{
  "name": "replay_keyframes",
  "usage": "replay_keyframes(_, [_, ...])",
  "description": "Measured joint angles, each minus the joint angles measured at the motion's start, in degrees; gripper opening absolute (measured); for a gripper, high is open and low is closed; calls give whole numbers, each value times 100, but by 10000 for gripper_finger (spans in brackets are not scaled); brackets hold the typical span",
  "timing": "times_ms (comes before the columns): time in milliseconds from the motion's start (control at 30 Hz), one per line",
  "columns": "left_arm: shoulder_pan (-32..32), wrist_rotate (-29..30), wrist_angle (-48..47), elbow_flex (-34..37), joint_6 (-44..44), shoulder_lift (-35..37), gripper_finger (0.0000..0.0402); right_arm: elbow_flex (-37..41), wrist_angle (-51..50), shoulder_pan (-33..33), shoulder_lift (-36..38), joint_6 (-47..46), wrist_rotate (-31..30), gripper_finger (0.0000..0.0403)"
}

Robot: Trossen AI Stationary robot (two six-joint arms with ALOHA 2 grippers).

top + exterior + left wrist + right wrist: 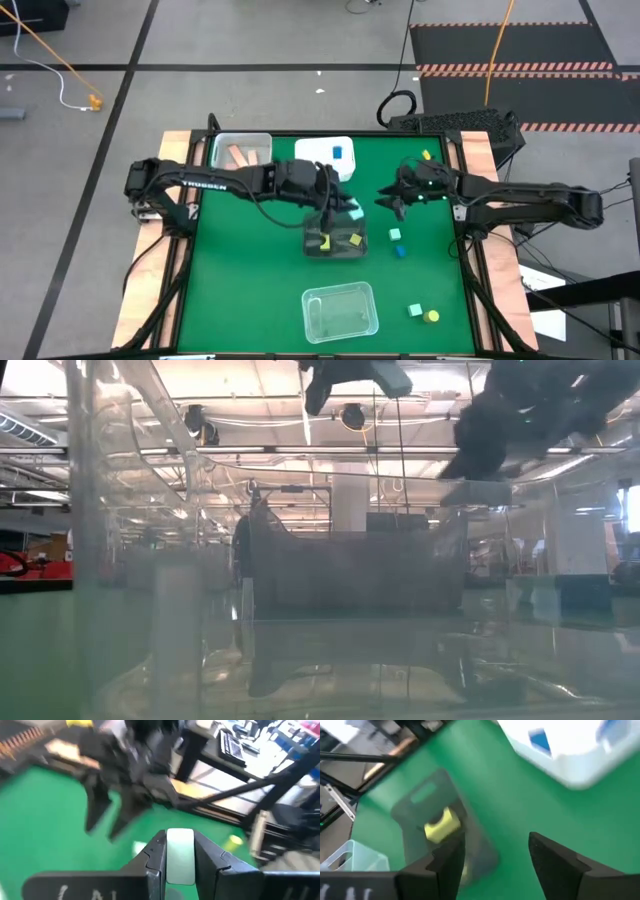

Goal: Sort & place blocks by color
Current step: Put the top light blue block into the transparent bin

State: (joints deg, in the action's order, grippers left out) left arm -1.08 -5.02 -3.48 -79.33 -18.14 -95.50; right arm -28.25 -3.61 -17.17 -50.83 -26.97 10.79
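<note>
My left gripper (347, 206) reaches in from the table's left and is shut on a mint green block (355, 212), above the far right corner of the dark centre tray (318, 246). That tray holds yellow blocks (441, 825). My right gripper (388, 200) hangs open just to the right of the left one, with nothing between its fingers (451, 862). Tan blocks (240, 155) lie in the clear far-left tray, blue ones (338, 154) in the white tray. On the cloth lie loose mint (395, 234), blue (400, 250), mint (415, 311) and yellow (432, 316) blocks. My left gripper pinches the mint green block by its two opposite sides (180, 851) between its two fingers. The fingers come from the table's left, slanting a little downward. The block is lifted clear of the table and the tray, and its square end sticks out a little past the fingertips.
An empty clear tray (372, 318) stands near the front edge. Another yellow block (427, 155) lies at the far right by the table's wooden rim. Both grippers are close together over the table's middle. Open green cloth lies at the left and near left.
</note>
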Motion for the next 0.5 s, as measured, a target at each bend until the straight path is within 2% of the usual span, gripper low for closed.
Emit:
replay_keyframes(200, [421,79,-115,0,-1334,-113,58,0,-1453,344,501,-780,-11,206])
replay_keyframes(400, [1233,217,-47,-4,-2832,-492,58,0,-2247,1279,608,-841,-61,206])
replay_keyframes(500, [1597,337,-55,-2,-3497,-711,58,0,-2486,1778,565,-1019,-300,206])
